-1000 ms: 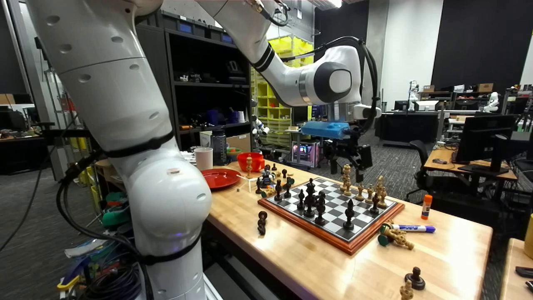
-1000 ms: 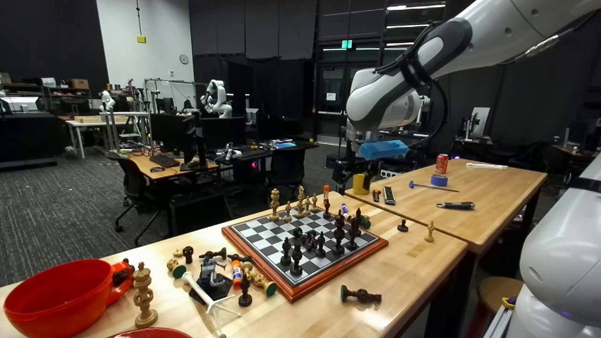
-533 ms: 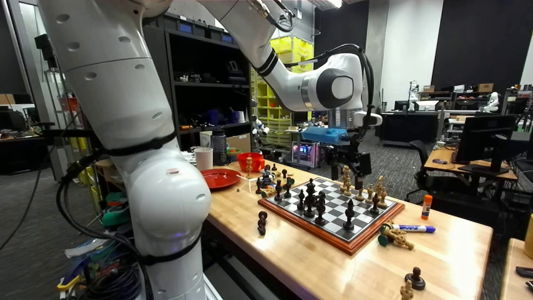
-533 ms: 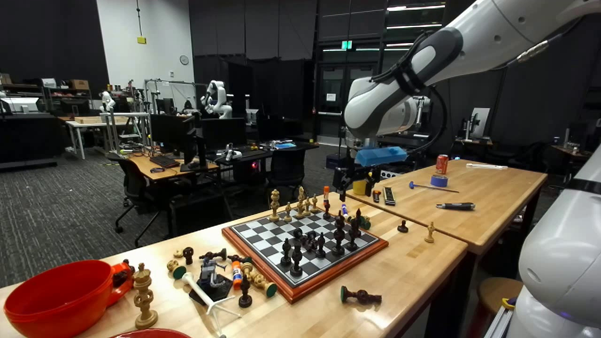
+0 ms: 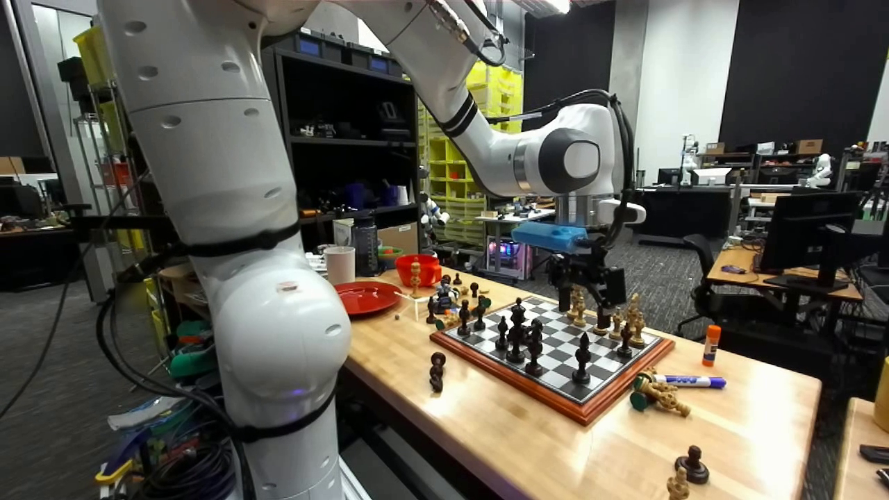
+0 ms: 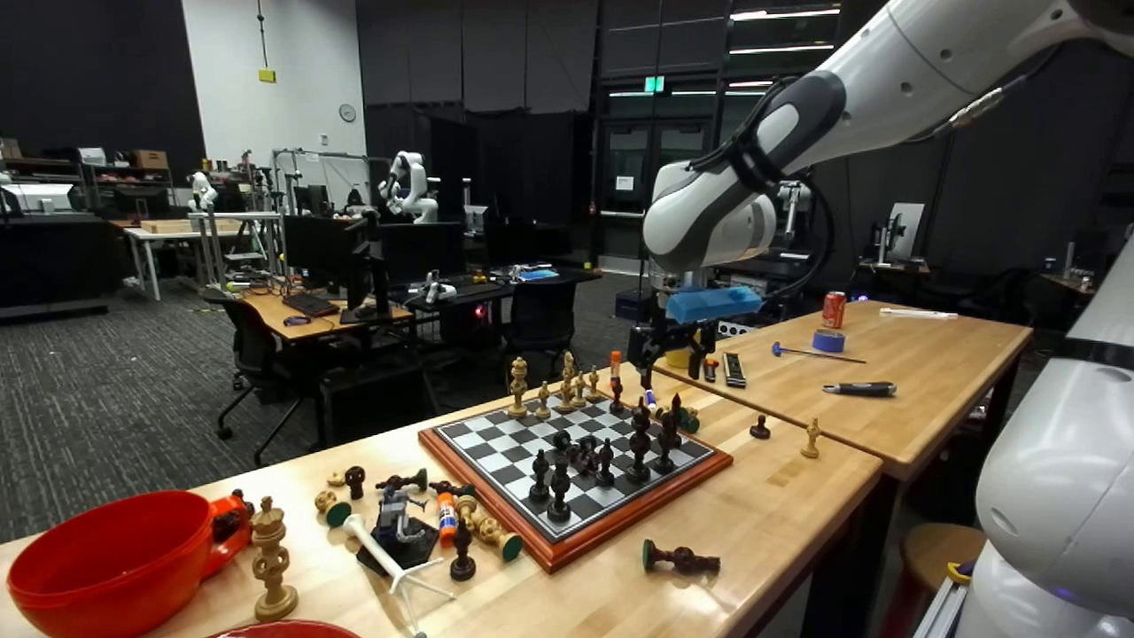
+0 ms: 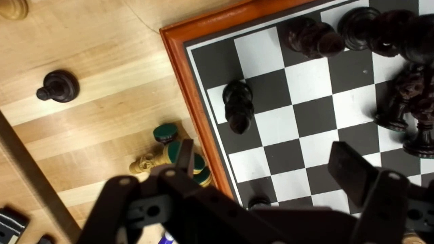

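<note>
In wrist view, dark piece (image 7: 259, 201) is mostly hidden behind the fingers (image 7: 352, 172), which are blurred; marker (image 7: 166, 238) is cut off by bottom edge, pale piece (image 7: 14, 9) by top-left corner. In an exterior view, red plate (image 6: 288, 630) is mostly cropped.

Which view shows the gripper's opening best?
The wrist view: the gripper shows large, its fingers clearly apart, with chessboard visible between them. Both exterior views show it smaller and from the side; in an exterior view its fingers overlap light chess pieces.

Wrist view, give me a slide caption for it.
Chessboard seen past the open claw, a dark pawn upright on the tabletop.
</note>
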`<state>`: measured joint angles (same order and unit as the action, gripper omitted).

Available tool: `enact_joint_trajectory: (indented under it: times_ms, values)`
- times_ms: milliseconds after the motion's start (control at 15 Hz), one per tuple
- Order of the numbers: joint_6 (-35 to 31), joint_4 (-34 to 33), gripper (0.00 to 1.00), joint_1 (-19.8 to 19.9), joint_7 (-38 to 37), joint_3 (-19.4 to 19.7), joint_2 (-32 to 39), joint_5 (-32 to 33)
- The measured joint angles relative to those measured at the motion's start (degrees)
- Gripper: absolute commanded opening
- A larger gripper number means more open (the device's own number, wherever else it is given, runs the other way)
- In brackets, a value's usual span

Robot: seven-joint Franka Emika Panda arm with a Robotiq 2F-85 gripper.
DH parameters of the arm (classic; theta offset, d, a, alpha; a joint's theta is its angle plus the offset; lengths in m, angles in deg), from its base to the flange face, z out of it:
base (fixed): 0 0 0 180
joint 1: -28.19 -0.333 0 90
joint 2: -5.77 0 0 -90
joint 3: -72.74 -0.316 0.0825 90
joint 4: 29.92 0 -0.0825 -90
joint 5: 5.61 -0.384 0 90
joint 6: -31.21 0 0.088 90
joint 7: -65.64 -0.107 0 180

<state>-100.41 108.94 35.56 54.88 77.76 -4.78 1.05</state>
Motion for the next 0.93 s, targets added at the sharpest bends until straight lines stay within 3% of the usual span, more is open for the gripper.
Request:
enact_joint_trajectory:
  times_ms: [400, 933]
  values:
    - [0.6, 0.2, 1.00, -1.5, 3.9, -1.5, -0.4, 0.0]
    - [6.9, 3.2, 1.00, -7.0, 14.1, -5.5, -4.9, 0.2]
